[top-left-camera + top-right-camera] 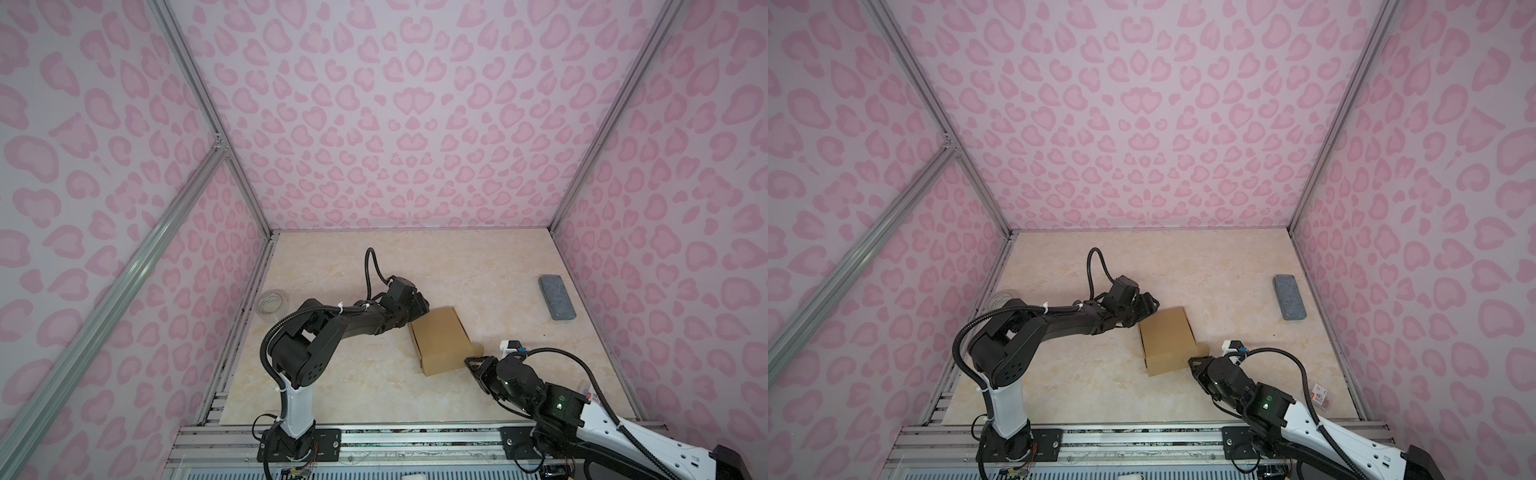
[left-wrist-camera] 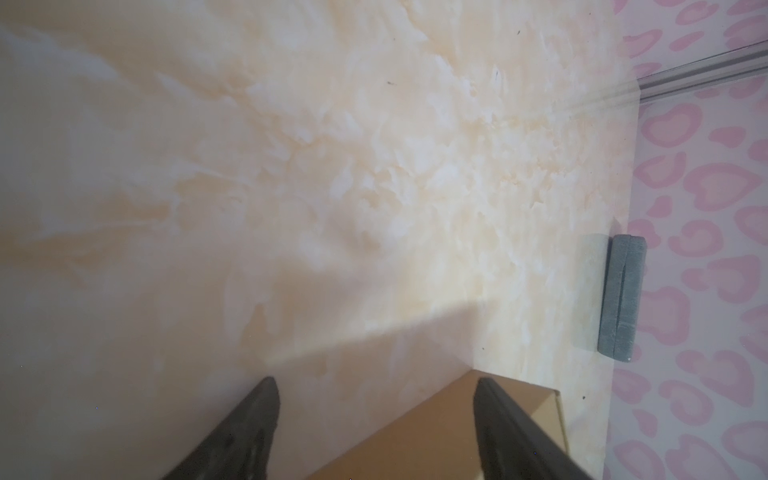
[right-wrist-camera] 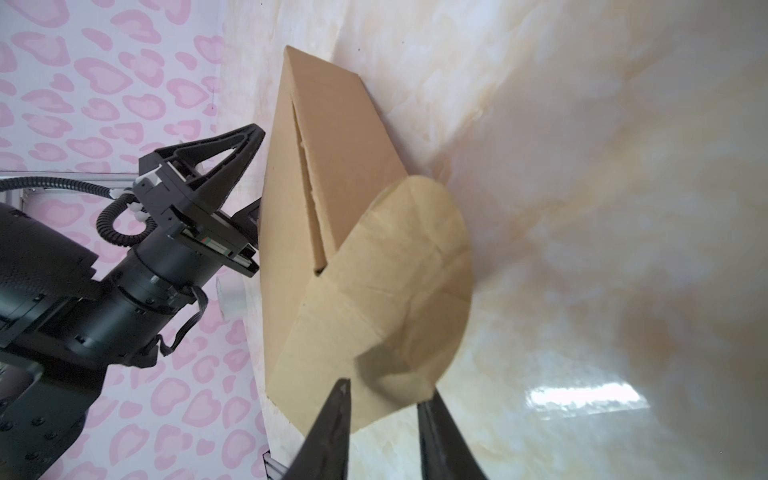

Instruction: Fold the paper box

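The paper box is brown cardboard, folded into a squarish shape, and lies mid-table. A rounded flap sticks out from its near right corner. My right gripper is at that flap, its jaws narrowed but still apart, with the flap's tip between them. My left gripper stands wide open at the box's far left corner. One finger is over the cardboard and the other is over bare table. It holds nothing.
A grey rectangular block lies at the far right near the wall. A clear tape roll sits by the left wall behind the left arm. Pink patterned walls close in three sides of the marbled table.
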Robot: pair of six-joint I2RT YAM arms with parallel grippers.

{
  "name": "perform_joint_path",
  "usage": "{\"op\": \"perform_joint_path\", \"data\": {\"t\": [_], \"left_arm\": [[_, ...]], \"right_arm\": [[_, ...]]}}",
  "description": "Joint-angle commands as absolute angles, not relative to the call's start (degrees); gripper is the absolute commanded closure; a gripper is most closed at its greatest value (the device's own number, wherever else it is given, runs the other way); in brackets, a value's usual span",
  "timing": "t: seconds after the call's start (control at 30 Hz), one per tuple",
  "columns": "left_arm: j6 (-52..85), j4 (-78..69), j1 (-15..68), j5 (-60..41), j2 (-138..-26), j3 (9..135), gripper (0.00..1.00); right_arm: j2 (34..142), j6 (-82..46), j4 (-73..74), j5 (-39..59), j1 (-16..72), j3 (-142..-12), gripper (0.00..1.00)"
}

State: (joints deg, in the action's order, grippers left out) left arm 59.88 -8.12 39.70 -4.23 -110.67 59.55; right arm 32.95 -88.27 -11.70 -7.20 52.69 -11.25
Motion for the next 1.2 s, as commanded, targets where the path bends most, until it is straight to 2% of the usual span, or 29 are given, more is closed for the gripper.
{"op": "perform_joint_path", "data": {"t": [0.0, 0.33, 0.63, 0.93, 1.17], "left_arm": [[58.73, 11.95, 39.84, 2.96, -111.9, 58.19, 0.22], [58.19, 11.96, 40.88, 5.86, -111.8, 58.55, 0.22], [58.18, 12.07, 41.84, 8.24, -110.81, 58.18, 0.22], [57.49, 13.79, 44.52, 13.43, -109.99, 59.07, 0.22], [57.33, 13.58, 44.19, 12.53, -110.08, 59.32, 0.22]], "right_arm": [[34.29, -84.91, -5.77, -6.95, 52.22, -11.0, 0.7], [33.06, -81.74, -1.78, -9.59, 52.05, -11.31, 0.73], [36.59, -77.76, 8.21, -10.58, 51.54, -10.61, 0.68], [39.48, -77.91, 3.97, -9.65, 51.5, -14.33, 0.72], [35.16, -78.59, -2.35, -8.87, 51.54, -14.4, 0.69]]}}
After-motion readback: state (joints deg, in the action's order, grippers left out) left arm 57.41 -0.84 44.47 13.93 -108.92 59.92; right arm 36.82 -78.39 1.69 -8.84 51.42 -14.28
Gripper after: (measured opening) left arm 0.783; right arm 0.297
